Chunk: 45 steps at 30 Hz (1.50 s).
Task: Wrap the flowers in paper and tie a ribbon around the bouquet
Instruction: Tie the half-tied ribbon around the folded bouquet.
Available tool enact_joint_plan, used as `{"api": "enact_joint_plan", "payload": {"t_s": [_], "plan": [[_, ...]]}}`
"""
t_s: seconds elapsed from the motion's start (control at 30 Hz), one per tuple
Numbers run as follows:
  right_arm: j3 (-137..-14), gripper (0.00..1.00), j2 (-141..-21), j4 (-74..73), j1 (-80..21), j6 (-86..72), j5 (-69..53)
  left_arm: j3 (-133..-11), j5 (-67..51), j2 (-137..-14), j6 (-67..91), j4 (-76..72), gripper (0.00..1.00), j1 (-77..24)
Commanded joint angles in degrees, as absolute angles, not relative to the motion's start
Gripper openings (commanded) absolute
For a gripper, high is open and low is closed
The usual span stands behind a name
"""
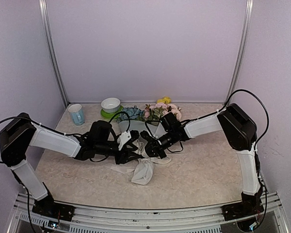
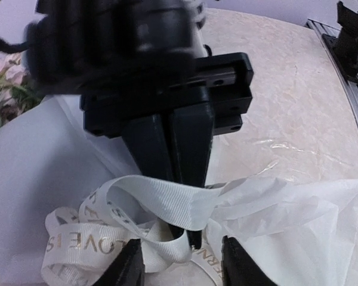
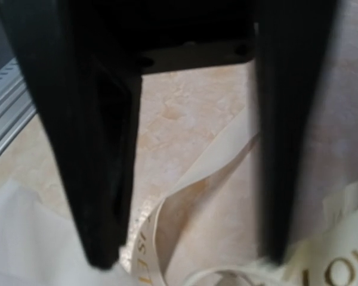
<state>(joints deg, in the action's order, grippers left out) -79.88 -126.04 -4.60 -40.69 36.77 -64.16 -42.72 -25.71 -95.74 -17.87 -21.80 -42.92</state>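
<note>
— Entry: flowers [image 1: 160, 109] wrapped, lying mid-table [image 1: 208, 170]; blooms at twelve o'clock, paper [image 1: 143, 172] tail at six. Step?

— Tying, I'd judge. The ribbon [image 2: 167, 202] lies in loose loops with no knot visible. Right gripper [image 2: 191, 238]: fingers pressed together, ribbon draped across them; whether it is pinched, I cannot tell. Left gripper [image 2: 185, 268]: fingers spread astride the loops. Next move: catch a free end and draw it through.

— Views?

— Both wrist views show fingers meeting loops; overhead, the arms hide that.

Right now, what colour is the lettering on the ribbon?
Gold lettering on a cream-white ribbon; clearest in the left wrist view.
</note>
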Motion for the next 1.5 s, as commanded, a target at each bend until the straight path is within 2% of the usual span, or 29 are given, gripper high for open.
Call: {"api": "enact_joint_plan", "payload": {"t_s": [0.0,0.17,0.27,0.33,0.4,0.53,0.57,0.7,0.97,1.23,1.4,1.47], "plan": [[-80.2,0.0,-126.4,-6.0,-40.3,37.0,-63.2,-45.9,-27.6,-97.4,-18.1,-22.5,0.39,-42.9],[-80.3,0.0,-126.3,-5.6,-40.3,36.9,-63.2,-46.9,-28.0,-99.2,-17.7,-20.0,0.37,-42.5],[-80.5,0.0,-126.2,-5.8,-40.1,37.0,-63.2,-47.5,-26.8,-99.8,-17.3,-18.1,0.45,-42.2],[-80.5,0.0,-126.2,-5.9,-40.1,37.1,-63.3,-47.0,-27.1,-99.7,-17.3,-18.6,0.46,-42.2],[-80.4,0.0,-126.3,-6.1,-40.1,37.2,-63.3,-47.3,-27.2,-100.1,-17.4,-18.3,0.39,-42.4],[-80.4,0.0,-126.1,-6.8,-40.1,37.3,-63.0,-47.9,-28.6,-100.3,-16.9,-18.7,0.04,-42.8],[-80.4,0.0,-126.1,-6.6,-40.0,37.3,-62.9,-47.8,-28.8,-100.1,-16.7,-18.9,0.0,-42.9],[-80.7,0.01,-125.1,-6.6,-39.7,36.5,-61.5,-46.7,-28.1,-98.7,-15.0,-18.0,0.0,-42.2],[-79.6,0.13,-119.6,-8.2,-37.5,29.8,-54.7,-42.6,-24.6,-90.6,-8.6,-10.1,0.0,-42.0],[-75.7,0.2,-113.2,-10.3,-36.9,25.2,-48.7,-40.5,-21.6,-87.2,-2.3,-3.0,0.0,-43.8],[-72.5,0.21,-109.7,-8.6,-36.8,17.9,-36.6,-39.9,-19.4,-83.8,3.0,0.1,0.0,-43.9],[-70.4,0.25,-107.6,-7.1,-36.7,11.7,-31.5,-39.7,-18.8,-83.7,6.0,2.6,0.0,-43.7]]}}
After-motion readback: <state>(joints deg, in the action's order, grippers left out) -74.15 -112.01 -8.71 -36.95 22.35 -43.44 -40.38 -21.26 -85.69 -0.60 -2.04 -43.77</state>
